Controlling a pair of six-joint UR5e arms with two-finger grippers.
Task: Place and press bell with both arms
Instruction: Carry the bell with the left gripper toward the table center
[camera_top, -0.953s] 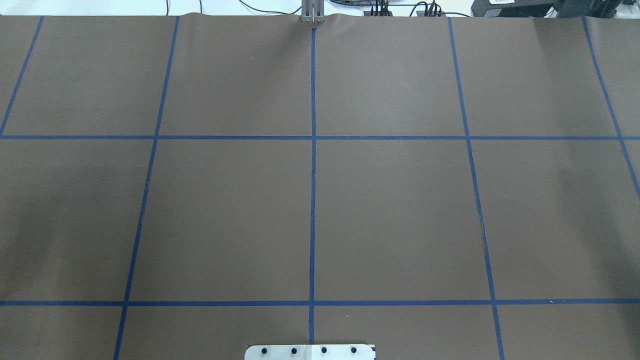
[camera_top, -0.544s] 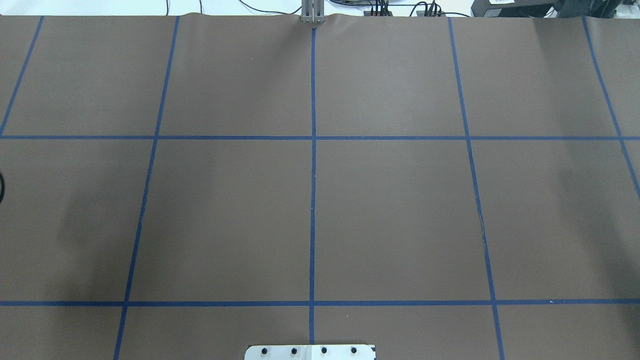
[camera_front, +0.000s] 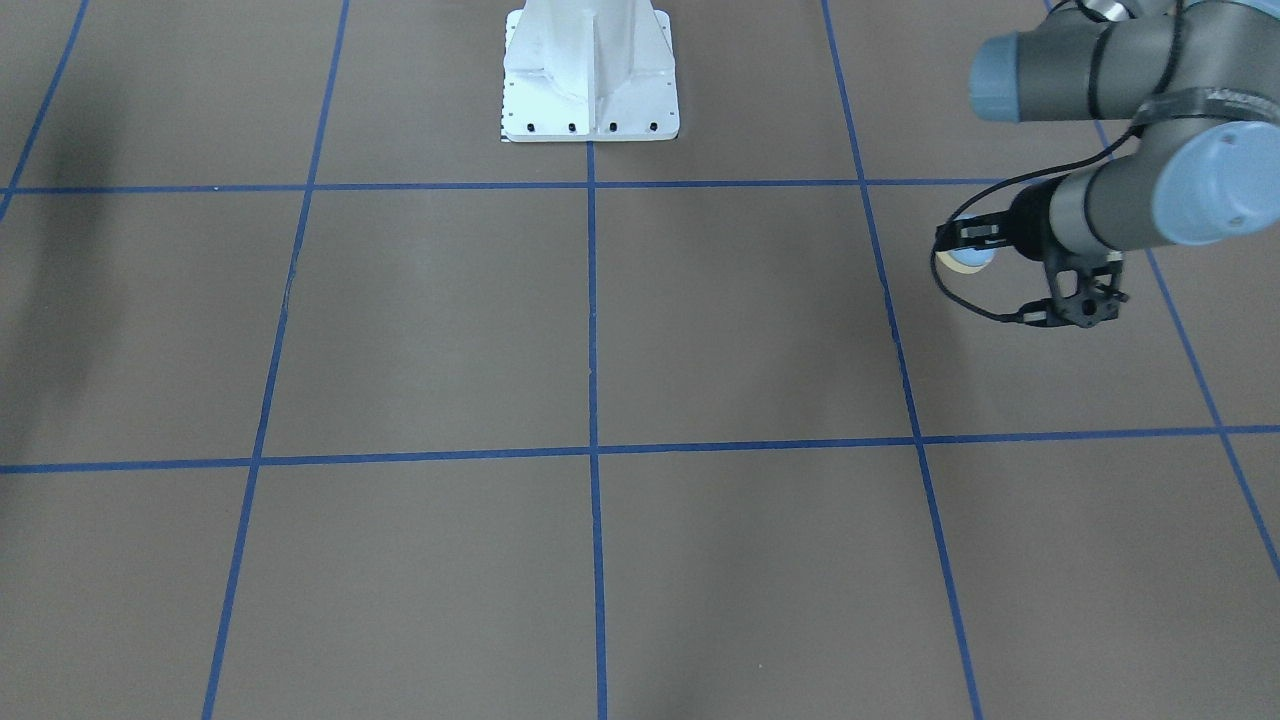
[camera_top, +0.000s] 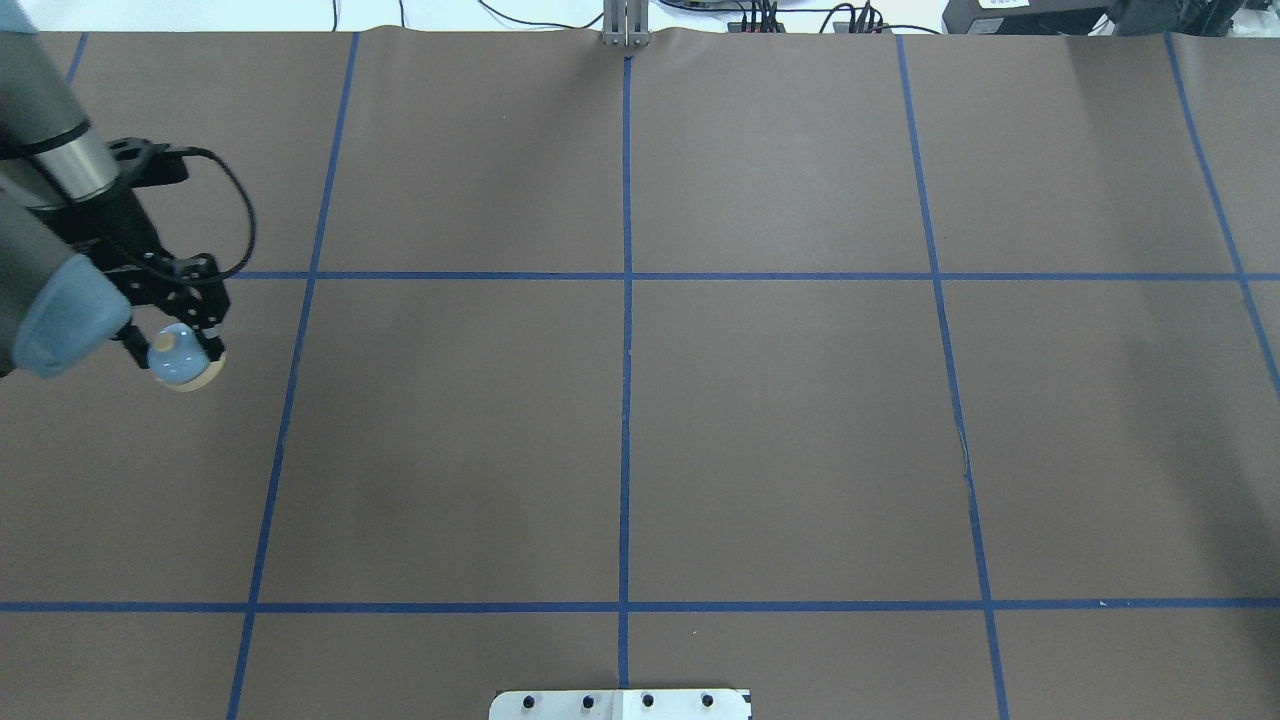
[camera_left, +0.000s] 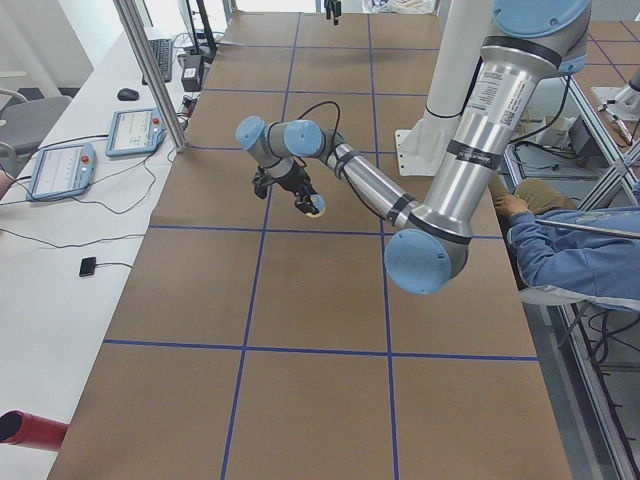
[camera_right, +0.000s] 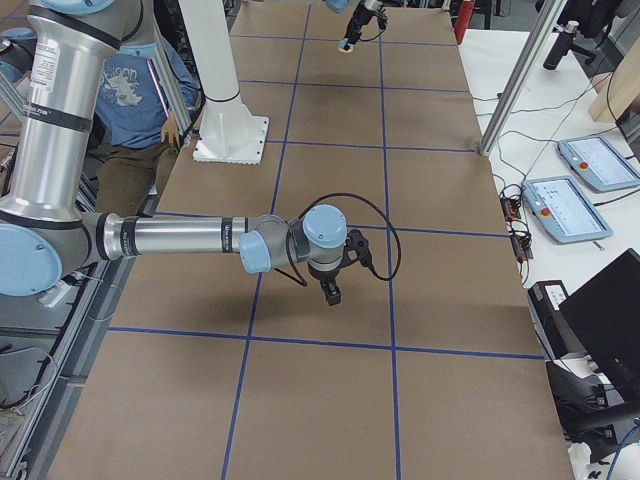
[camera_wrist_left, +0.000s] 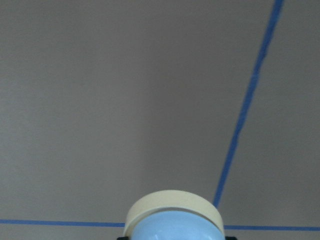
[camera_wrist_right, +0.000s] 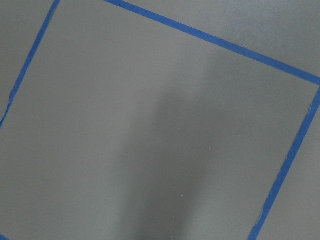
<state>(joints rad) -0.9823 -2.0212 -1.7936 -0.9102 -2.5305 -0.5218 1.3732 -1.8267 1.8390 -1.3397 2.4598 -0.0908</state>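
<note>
My left gripper (camera_top: 178, 348) is shut on the bell (camera_top: 184, 364), a small light-blue dome on a cream base with a cream button. It holds the bell well above the brown table cover (camera_top: 450, 430), left of a blue tape line. The bell also shows in the front view (camera_front: 968, 258), in the exterior left view (camera_left: 315, 207), and at the bottom edge of the left wrist view (camera_wrist_left: 172, 220). My right gripper (camera_right: 331, 293) hangs over the table in the exterior right and left views. It is open.
Blue tape lines (camera_top: 625, 400) divide the brown cover into squares. The white bolted pedestal (camera_front: 590, 90) stands at the robot's side of the table. A seated person (camera_left: 570, 250) is beside the pedestal. Tablets (camera_left: 60, 165) and cables lie on the white side bench.
My left arm has come into the overhead view from the left edge with the bell in its gripper. One second ago no arm showed there.
</note>
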